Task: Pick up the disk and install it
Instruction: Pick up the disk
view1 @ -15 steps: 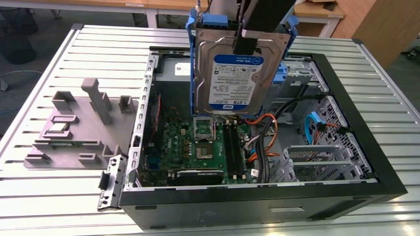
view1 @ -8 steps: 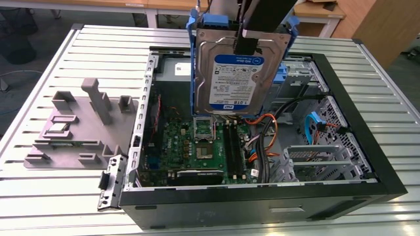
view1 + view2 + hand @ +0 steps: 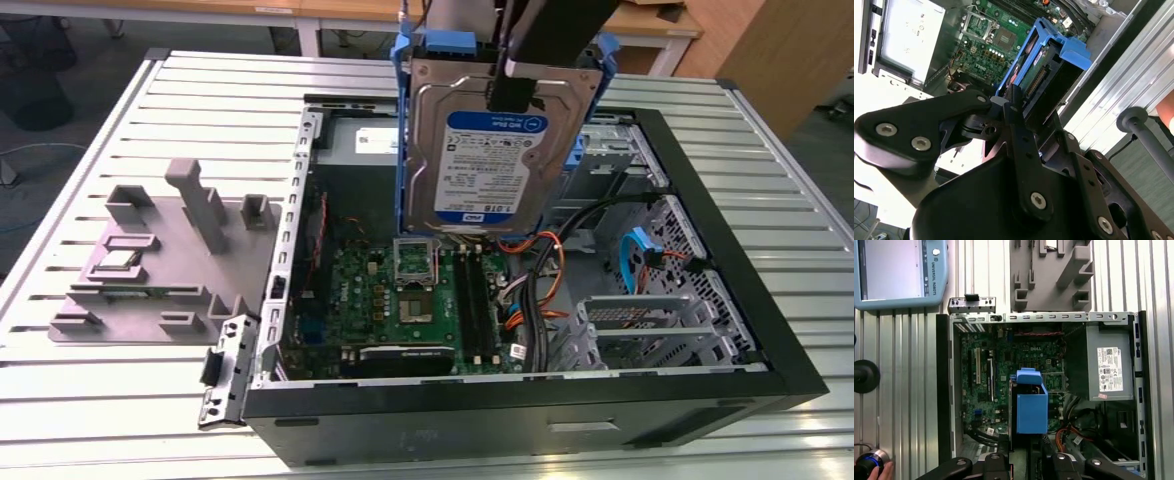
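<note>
The disk [image 3: 481, 170], a silver hard drive with a blue-and-white label and a blue carrier frame, hangs upright above the open computer case [image 3: 767, 330]. My gripper [image 3: 511, 98] is shut on its upper end, with one black finger lying over the label side. In the second wrist view the black fingers [image 3: 1015, 107] clamp the disk [image 3: 1064, 50] near its connector edge. From the first wrist view the blue carrier of the disk [image 3: 1031, 412] sits over the motherboard [image 3: 999, 370], just beyond my gripper [image 3: 1026, 458].
The case holds a green motherboard [image 3: 414, 310], orange cables [image 3: 541, 290], a metal drive cage [image 3: 654, 325] and a grey box with a white sticker [image 3: 1109, 370]. A grey fixture plate [image 3: 147, 270] lies beside the case. A pendant [image 3: 899, 270] and a hand [image 3: 881, 473] are nearby.
</note>
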`<act>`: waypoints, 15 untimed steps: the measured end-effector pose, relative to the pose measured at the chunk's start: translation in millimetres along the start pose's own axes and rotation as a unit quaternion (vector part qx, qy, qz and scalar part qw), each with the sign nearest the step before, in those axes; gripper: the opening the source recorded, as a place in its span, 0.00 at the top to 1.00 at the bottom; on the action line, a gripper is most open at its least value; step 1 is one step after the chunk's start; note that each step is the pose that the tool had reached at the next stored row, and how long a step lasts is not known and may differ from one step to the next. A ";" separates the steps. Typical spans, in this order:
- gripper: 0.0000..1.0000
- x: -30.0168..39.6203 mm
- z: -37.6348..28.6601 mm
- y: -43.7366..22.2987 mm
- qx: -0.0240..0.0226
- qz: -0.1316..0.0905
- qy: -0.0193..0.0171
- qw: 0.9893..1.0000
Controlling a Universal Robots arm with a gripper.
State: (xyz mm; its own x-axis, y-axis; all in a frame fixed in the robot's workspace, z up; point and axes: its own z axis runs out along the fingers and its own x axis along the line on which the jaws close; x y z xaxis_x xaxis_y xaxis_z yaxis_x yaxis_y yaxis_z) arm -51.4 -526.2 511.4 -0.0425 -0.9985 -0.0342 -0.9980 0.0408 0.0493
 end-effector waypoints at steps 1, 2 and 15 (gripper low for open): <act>0.65 0.0 0.0 -1.2 0.000 0.000 0.000 1.000; 0.65 -0.1 -0.1 -2.5 0.000 0.000 0.000 1.000; 0.65 -1.0 -1.0 -25.0 0.000 0.000 0.000 1.000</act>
State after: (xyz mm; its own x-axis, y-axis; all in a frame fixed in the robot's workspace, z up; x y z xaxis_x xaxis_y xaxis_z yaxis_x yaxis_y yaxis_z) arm -26.4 -526.2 511.2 -0.0425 -0.9985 -0.0342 -0.9980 0.0408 0.0493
